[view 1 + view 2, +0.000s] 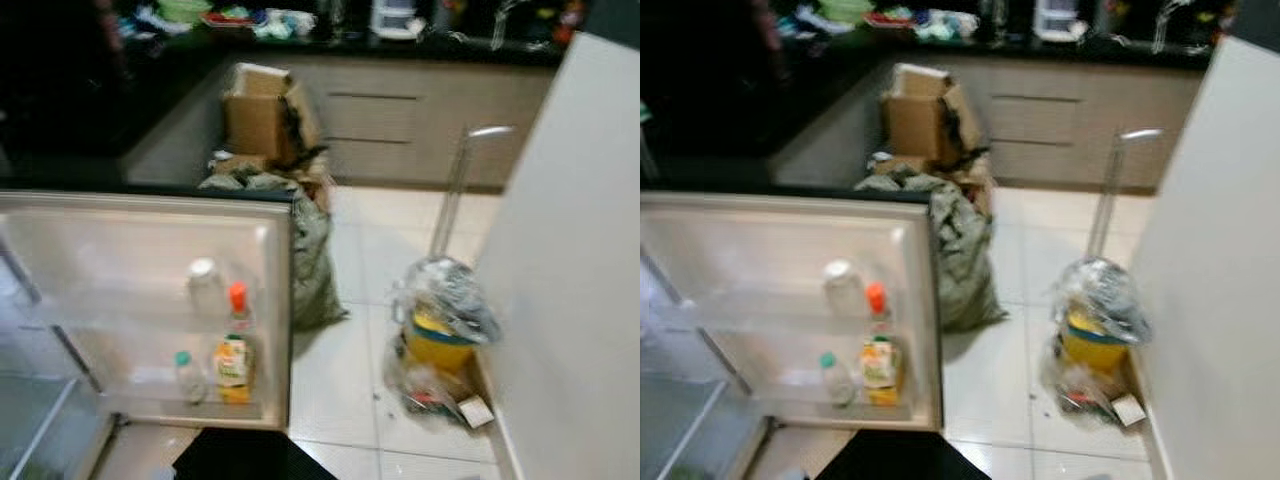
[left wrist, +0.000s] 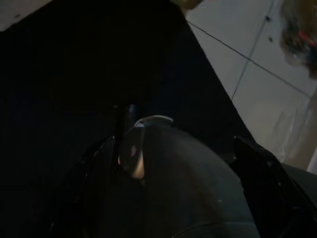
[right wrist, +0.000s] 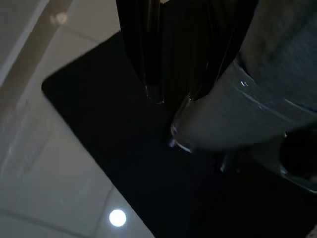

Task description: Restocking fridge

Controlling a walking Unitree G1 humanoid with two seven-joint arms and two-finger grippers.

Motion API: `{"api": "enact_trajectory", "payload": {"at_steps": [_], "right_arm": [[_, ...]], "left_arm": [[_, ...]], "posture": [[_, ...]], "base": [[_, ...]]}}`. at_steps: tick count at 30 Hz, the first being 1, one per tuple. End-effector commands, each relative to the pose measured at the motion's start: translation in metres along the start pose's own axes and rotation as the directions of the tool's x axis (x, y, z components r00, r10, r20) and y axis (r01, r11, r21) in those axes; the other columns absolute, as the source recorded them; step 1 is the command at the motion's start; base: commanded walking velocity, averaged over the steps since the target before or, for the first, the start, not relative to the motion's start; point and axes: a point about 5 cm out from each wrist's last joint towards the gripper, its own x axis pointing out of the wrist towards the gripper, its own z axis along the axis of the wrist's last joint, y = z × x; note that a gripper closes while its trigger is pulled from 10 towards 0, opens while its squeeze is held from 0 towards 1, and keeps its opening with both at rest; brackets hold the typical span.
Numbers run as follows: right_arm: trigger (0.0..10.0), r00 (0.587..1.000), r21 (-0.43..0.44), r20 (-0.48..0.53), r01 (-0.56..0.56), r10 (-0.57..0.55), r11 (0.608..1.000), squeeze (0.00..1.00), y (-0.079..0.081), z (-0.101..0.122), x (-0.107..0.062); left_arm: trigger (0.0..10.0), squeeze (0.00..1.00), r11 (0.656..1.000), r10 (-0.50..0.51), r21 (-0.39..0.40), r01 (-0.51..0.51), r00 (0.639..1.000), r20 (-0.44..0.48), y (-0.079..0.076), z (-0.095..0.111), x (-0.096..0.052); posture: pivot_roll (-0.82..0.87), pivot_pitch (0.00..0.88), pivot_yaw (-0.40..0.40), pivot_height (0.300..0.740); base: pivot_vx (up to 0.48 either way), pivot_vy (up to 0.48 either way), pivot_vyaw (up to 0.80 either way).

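Three bottles [image 1: 233, 366] stand in the open fridge door [image 1: 150, 250].

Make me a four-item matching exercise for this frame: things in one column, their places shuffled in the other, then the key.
Things
1. juice carton
2. cardboard box
3. yellow bucket in a plastic bag
4. grey-green sack

Places
A. on the floor beside the white wall on the right
B. leaning at the outer edge of the open fridge door
C. on the lowest shelf of the fridge door
D. by the far cabinets

Pairs: 1-C, 2-D, 3-A, 4-B
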Motion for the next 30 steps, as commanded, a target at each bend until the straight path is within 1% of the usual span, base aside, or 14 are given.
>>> {"api": "enact_trajectory", "payload": {"at_steps": [1, 23, 30], "right_arm": [[10.0, 1.0, 0.0, -0.008, -0.013, 0.013, 1.0, 0.0, 0.0019, -0.003, -0.0001], [10.0, 0.999, -0.038, -0.008, -0.033, 0.033, 0.999, 0.0, 0.0024, 0.0004, 0.0004], [10.0, 1.0, -0.052, -0.023, -0.003, 0.002, 0.999, 0.0, -0.0001, -0.0023, -0.0006]], "left_arm": [[10.0, 0.0, 1.0, 0.009, 0.007, -0.009, 1.0, -0.01, 0.0014, -0.0025, -0.0009], [10.0, 0.0, 0.999, -0.004, 0.035, 0.005, 1.0, -0.022, -0.0001, -0.0036, -0.0007], [10.0, 0.0, 0.999, -0.008, 0.046, 0.009, 1.0, -0.025, 0.0001, -0.0029, -0.0006]], "posture": [[-0.11, 0.0, -0.058, 0.74], [-0.12, 0.0, -0.052, 0.74], [-0.12, 0.0, -0.051, 0.74]], "base": [[0.0, 0.0, 0.78], [0.0, 0.0, 0.78], [0.0, 0.0, 0.77]]}}
